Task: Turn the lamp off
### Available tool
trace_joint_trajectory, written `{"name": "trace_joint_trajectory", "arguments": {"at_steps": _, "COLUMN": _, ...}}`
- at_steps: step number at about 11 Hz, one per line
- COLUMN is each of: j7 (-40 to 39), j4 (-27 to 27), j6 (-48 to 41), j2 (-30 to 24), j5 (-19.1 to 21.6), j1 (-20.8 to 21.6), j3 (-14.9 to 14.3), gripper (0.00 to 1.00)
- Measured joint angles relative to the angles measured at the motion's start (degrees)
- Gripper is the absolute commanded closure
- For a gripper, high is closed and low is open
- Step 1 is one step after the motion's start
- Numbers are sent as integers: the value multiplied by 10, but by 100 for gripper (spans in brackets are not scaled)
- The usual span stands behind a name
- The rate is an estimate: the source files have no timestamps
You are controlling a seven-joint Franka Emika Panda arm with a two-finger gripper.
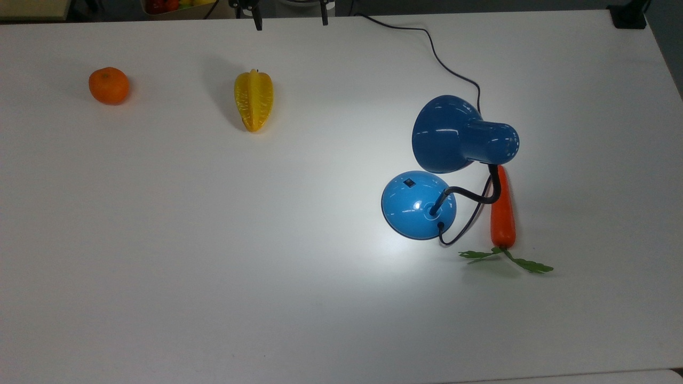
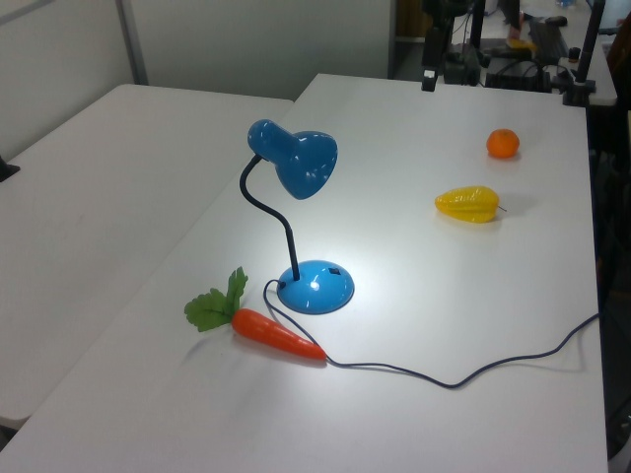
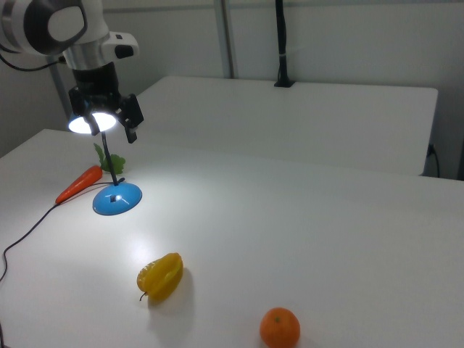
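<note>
The blue lamp [image 1: 459, 136] stands at the top view's right and is lit, casting a bright patch on the white table [image 1: 213, 240]. Its domed base [image 1: 419, 205] carries a small black switch [image 1: 409, 183], and a black gooseneck bends up to the shade. Its black cord [image 1: 437, 53] runs to the table's far edge. My gripper [image 1: 291, 20] hangs open and empty at the top view's upper edge, well away from the lamp. In the right view the gripper [image 3: 110, 125] shows in front of the glowing shade [image 3: 93, 123]. The left view has the lamp [image 2: 296, 163] at centre.
An orange [image 1: 109, 85] and a yellow star fruit [image 1: 254, 100] lie at the top view's upper left. A carrot [image 1: 502, 213] with green leaves lies right beside the lamp base, partly under the gooseneck. A second white table [image 2: 108, 168] adjoins at the left view's left.
</note>
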Motion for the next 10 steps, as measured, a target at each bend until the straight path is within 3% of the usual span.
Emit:
{"name": "trace_joint_trajectory", "arguments": {"at_steps": 9, "j7": 0, "j4": -3, "j6": 0, "j2": -9, "j5": 6, "j1": -8, "j3": 0, "gripper": 0}}
{"name": "trace_joint_trajectory", "arguments": {"at_steps": 10, "j7": 0, "j4": -3, "j6": 0, "j2": -9, "j5": 6, "j1": -8, "j3": 0, "gripper": 7}}
